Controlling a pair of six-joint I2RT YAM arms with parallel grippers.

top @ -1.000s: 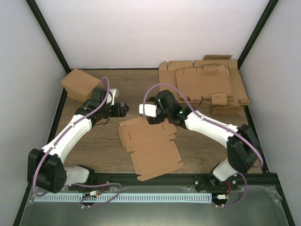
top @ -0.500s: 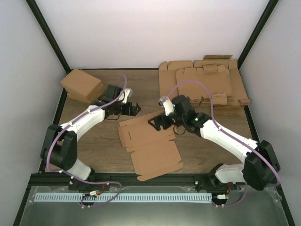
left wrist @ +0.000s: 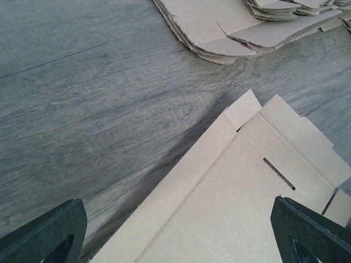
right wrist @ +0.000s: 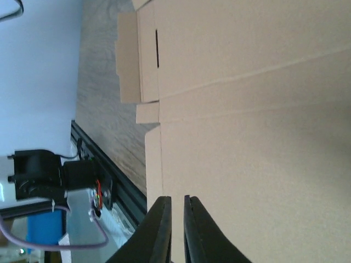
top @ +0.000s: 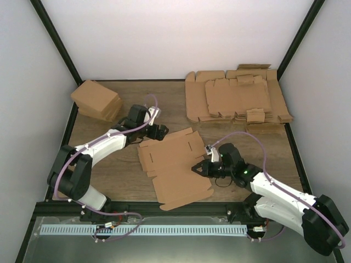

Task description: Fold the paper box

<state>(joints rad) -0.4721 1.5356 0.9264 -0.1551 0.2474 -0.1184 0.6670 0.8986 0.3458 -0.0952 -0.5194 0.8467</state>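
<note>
The paper box [top: 175, 164] lies flat and unfolded in the middle of the table, a brown die-cut sheet with slots and tabs. My left gripper [top: 160, 131] hovers open at its far left edge; in the left wrist view the left gripper [left wrist: 175, 235] has its jaws spread wide over the paper box [left wrist: 230, 192]. My right gripper [top: 195, 169] sits at the sheet's right edge. In the right wrist view the right gripper [right wrist: 175, 198] shows only a thin slit between its jaws, with the paper box [right wrist: 247, 109] beyond and nothing visibly pinched.
A thick pile of flat cardboard sheets [top: 236, 98] fills the back right and shows as the cardboard pile [left wrist: 219, 27] in the left wrist view. Folded brown cartons [top: 96, 99] are stacked at the back left. The black frame rail [right wrist: 93, 181] runs along the near edge.
The right arm swung from the sheet's far edge down to its right edge and its jaws closed. The left gripper reached further right to the sheet's far left edge.
</note>
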